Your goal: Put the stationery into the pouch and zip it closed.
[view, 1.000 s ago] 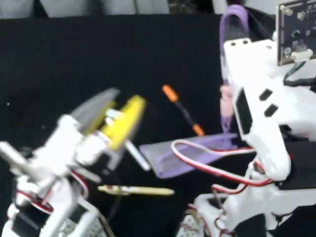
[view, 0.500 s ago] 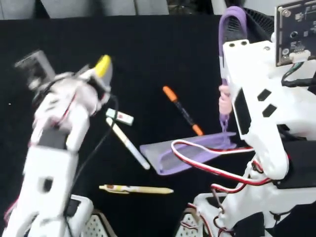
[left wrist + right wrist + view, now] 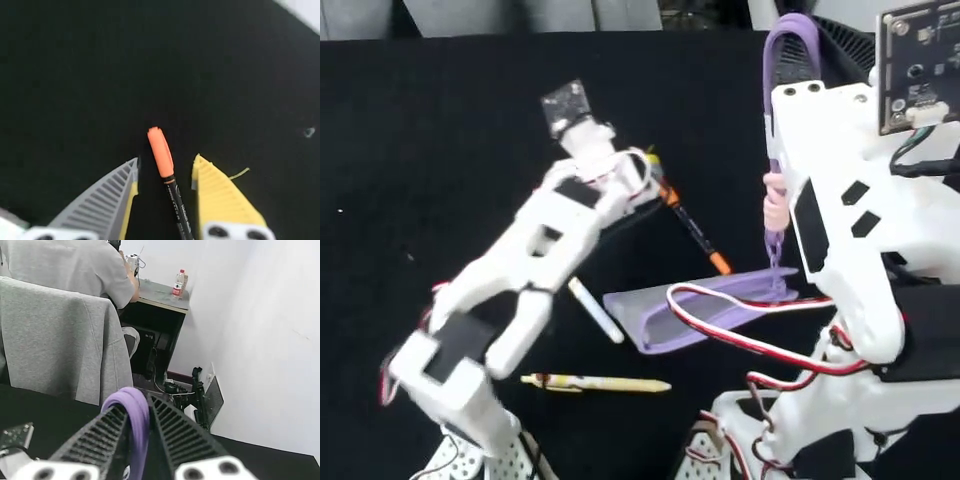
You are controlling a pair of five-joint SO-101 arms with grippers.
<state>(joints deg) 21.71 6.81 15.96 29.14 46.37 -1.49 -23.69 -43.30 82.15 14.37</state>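
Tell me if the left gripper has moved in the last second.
Yes. The left gripper swung away from the yellow pen toward the far side, and its open fingers now straddle the orange marker.

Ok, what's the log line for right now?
left gripper: open around orange marker | right gripper: shut on pouch strap | white pen, yellow pen: on table, outside pouch
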